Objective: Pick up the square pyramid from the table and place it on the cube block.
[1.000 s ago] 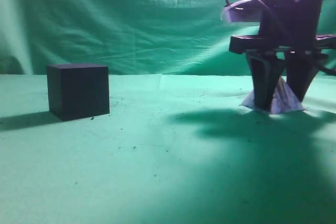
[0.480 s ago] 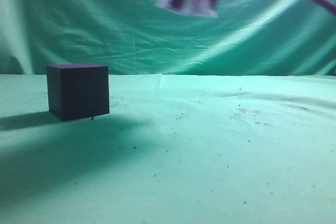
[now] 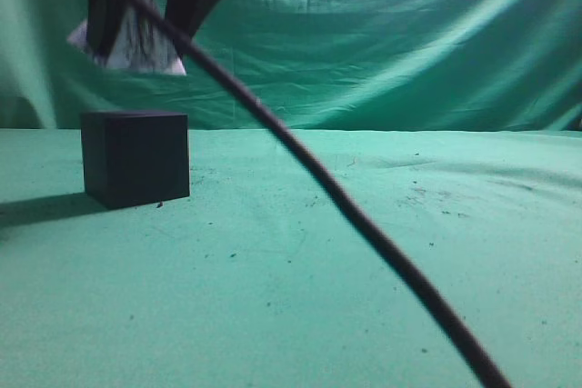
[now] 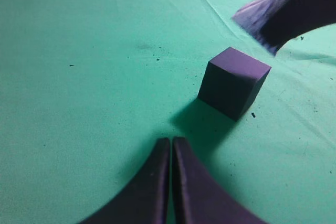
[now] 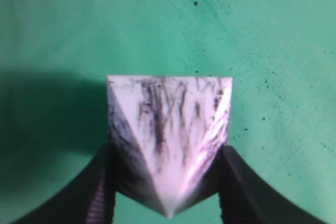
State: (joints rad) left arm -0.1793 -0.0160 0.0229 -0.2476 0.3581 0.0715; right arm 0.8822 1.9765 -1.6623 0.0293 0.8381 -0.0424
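Right gripper has its jaws clamped on the white square pyramid with dark scuff streaks, one finger on each of two opposite sloped faces, apex pointing back between the jaws toward the wrist, flat base facing away. Judging by how it sits: rigid, light, probably plastic or printed, no visible give under the pads. Sloped faces look smooth, so the grip is a wedge grip and likely to squeeze the part outward if force goes up; holding low on the faces near the base edges, as now, looks like the safest hold. In the exterior view the right gripper holds the pyramid in the air, above the dark purple cube block and clear of it, roughly over its top face, maybe slightly toward the left edge. A black cable trails from the arm down across the green cloth table. Left gripper is idle, jaws pressed together on nothing, with the cube ahead of and to the right of its tips. Versus half a second ago: pyramid was high up near the middle of the exterior view, well right of the cube; now it is carried left over the cube and lower. A second ago it was on the table at far right with the jaws around it. Cube has not moved.
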